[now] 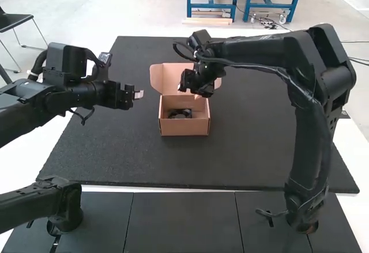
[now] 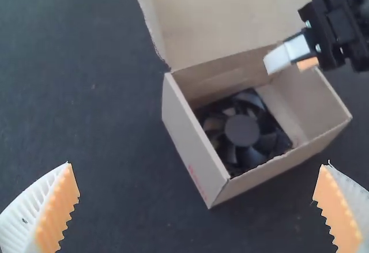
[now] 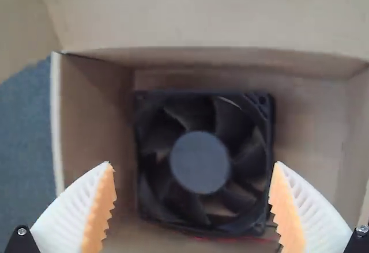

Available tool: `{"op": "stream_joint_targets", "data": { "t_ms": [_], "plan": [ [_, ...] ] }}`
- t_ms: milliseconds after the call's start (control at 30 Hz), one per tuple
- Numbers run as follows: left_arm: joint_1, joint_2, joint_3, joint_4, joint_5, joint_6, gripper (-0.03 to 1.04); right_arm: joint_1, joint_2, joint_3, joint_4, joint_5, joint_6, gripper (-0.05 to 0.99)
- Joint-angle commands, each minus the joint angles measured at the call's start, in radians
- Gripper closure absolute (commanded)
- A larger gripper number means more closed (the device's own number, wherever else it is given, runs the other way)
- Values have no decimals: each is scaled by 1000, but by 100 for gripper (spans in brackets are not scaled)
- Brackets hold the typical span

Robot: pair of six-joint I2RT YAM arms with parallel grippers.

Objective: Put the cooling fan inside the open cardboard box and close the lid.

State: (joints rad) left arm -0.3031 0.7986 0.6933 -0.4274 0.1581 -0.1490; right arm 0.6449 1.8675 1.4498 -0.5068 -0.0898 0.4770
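**Fan boxed, lid up**

The left arm (image 1: 52,97) reaches level, with the left gripper (image 1: 134,94) spread wide at the cardboard box's (image 1: 184,125) nine o'clock. The cooling fan (image 1: 180,114) lies flat inside. The lid (image 1: 167,75) stands at twelve o'clock. The right arm (image 1: 305,63) arches over, and the right gripper (image 1: 195,89) points down above the box, fingers parted.

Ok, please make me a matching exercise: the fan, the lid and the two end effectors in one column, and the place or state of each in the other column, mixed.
1. fan
2. lid
3. left end effector
4. right end effector

A. open, above the box
B. standing open
C. lying flat in the box
D. open, over the mat beside the box

Pairs: 1-C, 2-B, 3-D, 4-A
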Motion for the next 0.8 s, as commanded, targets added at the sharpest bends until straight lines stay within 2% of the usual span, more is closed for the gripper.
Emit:
{"op": "stream_joint_targets", "data": {
  "t_ms": [0, 100, 167, 200, 233, 533, 767],
  "plan": [
    [5, 17, 40, 12, 6, -17, 5, -2, -22, 80, -29, -57, -83, 25],
    [7, 56, 66, 21, -5, -24, 5, -2, -65, 90, -59, -45, -218, 19],
    [7, 88, 86, 29, -20, -24, 5, -7, -90, 83, -76, -31, -255, 10],
    [7, 105, 95, 33, -25, -24, 5, -16, -102, 73, -88, -5, -282, 5],
    [7, 122, 104, 39, -34, -24, 5, -27, -114, 60, -105, 10, -302, 4],
    [7, 240, 126, 133, -95, -24, 5, -169, -303, -134, -56, 35, -371, 4],
    [10, 310, 127, 217, -149, -24, 5, -261, -386, -261, 88, 36, -393, 4]
  ]
}}
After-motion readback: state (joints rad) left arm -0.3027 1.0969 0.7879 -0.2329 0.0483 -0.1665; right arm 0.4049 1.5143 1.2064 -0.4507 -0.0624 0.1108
